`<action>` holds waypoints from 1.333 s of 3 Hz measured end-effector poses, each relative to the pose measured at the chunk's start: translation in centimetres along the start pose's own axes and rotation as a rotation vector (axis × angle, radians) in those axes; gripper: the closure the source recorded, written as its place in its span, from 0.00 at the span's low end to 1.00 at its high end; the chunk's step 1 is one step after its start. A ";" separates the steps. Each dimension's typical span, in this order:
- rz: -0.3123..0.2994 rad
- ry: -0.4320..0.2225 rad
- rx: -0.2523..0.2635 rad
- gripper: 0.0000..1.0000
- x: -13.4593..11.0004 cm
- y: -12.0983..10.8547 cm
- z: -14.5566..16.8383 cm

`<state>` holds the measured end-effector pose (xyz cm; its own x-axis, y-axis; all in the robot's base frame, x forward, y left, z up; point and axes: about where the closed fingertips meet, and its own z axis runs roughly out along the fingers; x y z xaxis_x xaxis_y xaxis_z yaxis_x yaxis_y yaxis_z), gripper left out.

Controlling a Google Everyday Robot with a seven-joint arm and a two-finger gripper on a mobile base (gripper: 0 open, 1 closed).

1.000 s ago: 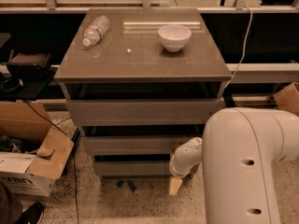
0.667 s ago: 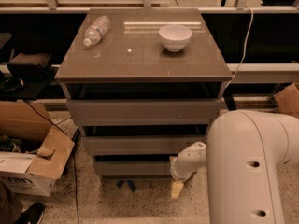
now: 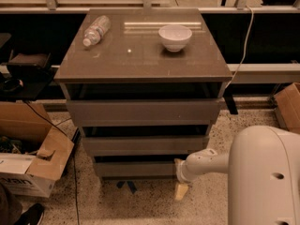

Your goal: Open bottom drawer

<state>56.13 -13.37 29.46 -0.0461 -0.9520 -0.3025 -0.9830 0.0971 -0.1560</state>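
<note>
Bottom drawer (image 3: 136,168) shows you only its front panel. Your hand (image 3: 181,184) sits at its right end, partly hidden; you cannot tell its grip

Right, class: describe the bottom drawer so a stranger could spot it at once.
Find the grey-brown cabinet with a bowl and bottle on top. The bottom drawer is the lowest of its three fronts. It looks narrowest, and the gripper hangs by its right end.
</note>
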 end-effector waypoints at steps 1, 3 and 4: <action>0.023 -0.065 0.000 0.00 0.4 -1.5 1.4; 0.055 -0.142 -0.025 0.00 0.1 -4.1 4.5; 0.079 -0.153 -0.035 0.00 0.3 -4.7 5.4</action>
<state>61.67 -12.59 25.04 -0.0983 -0.8865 -0.4522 -0.9830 0.1572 -0.0944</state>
